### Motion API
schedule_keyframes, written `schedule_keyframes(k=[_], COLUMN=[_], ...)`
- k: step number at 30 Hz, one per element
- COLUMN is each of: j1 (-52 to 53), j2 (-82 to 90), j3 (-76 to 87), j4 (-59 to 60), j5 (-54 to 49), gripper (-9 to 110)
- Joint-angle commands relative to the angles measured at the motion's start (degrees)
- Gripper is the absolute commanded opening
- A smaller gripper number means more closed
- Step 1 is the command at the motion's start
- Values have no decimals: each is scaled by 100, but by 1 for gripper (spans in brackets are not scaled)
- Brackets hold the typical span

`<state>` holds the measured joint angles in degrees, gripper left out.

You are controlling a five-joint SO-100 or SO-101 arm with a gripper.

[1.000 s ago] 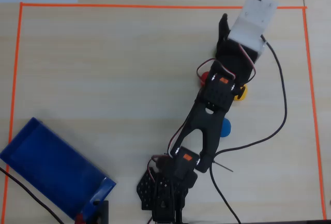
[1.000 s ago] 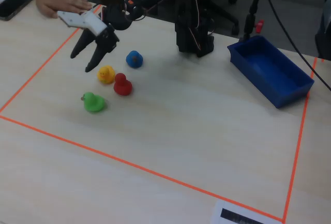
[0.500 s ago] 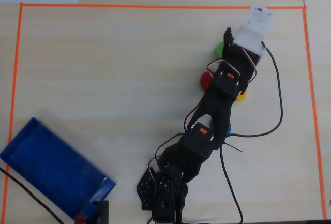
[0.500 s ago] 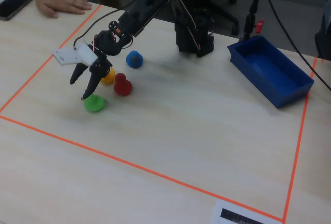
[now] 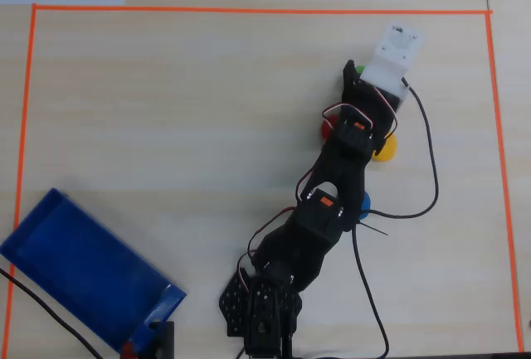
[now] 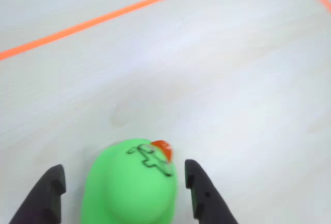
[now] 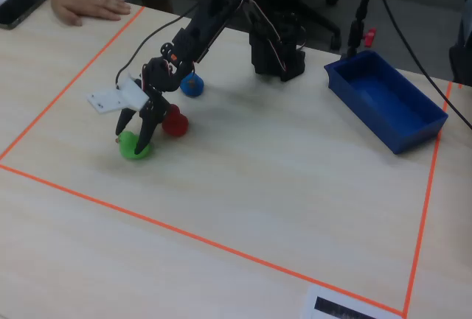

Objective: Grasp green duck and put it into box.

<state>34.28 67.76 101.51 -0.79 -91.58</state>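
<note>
The step in hand looks like the grasp itself, and doing it well means closing squarely on the body of the green duck (image 6: 130, 185) before any lift. In the wrist view the gripper (image 6: 124, 185) has its two dark fingers apart, one on each side of the duck with a sliver of table showing between each finger and the green — so it is spread around the toy, not yet clamped on it. I would judge the duck sits slightly nearer the finger at 3 o'clock, so the squeeze should be slow enough to let the rounded, probably slippery body centre itself rather than squirt out forward. The orange-red beak points to about 1 o'clock, away from the wrist.

In the fixed view the gripper (image 7: 137, 141) stands over the green duck (image 7: 134, 146), which rests on the table (image 7: 243, 186). The red duck (image 7: 175, 123) lies just beside it at about 1 o'clock — close enough that a sideways sweep could knock it — with the blue duck (image 7: 192, 85) farther along the same line.

Farthest off, the box (image 7: 386, 105) sits well apart near the right edge; overhead, the box (image 5: 83, 269) lies at 7 o'clock from the duck, a long swing away.
</note>
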Motion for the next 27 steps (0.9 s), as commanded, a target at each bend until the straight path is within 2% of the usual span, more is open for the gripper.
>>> schedule_keyframes(k=[1,3,4,9,11,17,22,24,27], j1=[-158,-220,-255,-299,-290,-686,-2268,-3146,-4570], j2=[-26,-88,-105,35,255,1204,1907,2382,3252], j3=[-44,0,0,-237,-580,-3278,-4825,-4632,-3973], j4=[-185,-290,-290,-97,448,4579,8437,9264,9756], j5=[229,316,360,905,1318,2927,3621,3946,4526], gripper=[18,3,0,0,0,0,0,0,0])
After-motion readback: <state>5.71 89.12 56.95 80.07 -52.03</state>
